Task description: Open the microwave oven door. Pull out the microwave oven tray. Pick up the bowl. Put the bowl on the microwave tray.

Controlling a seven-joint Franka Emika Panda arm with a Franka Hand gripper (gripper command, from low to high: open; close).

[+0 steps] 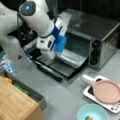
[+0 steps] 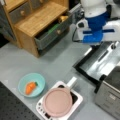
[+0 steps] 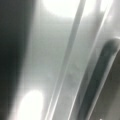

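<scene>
So the microwave oven [image 1: 100, 32] sits at a front view's top right, steel box with its three black knobs [image 1: 95, 53] stacked on the front. The microwave oven door [image 1: 53, 68] is already swung down flat onto the grey table [image 1: 67, 97], and in a front view [image 2: 100, 62] you can see it lying open below the arm. The gripper [image 1: 58, 51] is right down at the oven's mouth, blue part of the wrist just above the door, and it looks like it's at the front edge of the microwave oven tray [image 1: 75, 56], which seems to stick out a bit over the door, though I can't tell where tray ends and door begins. Can't tell if the fingers are open or clamped either, they're tucked under the hand. Wrist view is just shiny grey metal [image 3: 62, 62] filling everything, super close.

The bowl [image 2: 31, 85] is out on the table well apart from the oven, light teal, with a little orange carrot [image 2: 30, 87] inside it. Just beside it is the pink plate [image 2: 57, 102] sitting on a white induction cooker [image 2: 77, 98]. Wooden drawer cabinet [image 2: 37, 17] is at that view's top left, one drawer [image 2: 50, 33] pulled open.
</scene>
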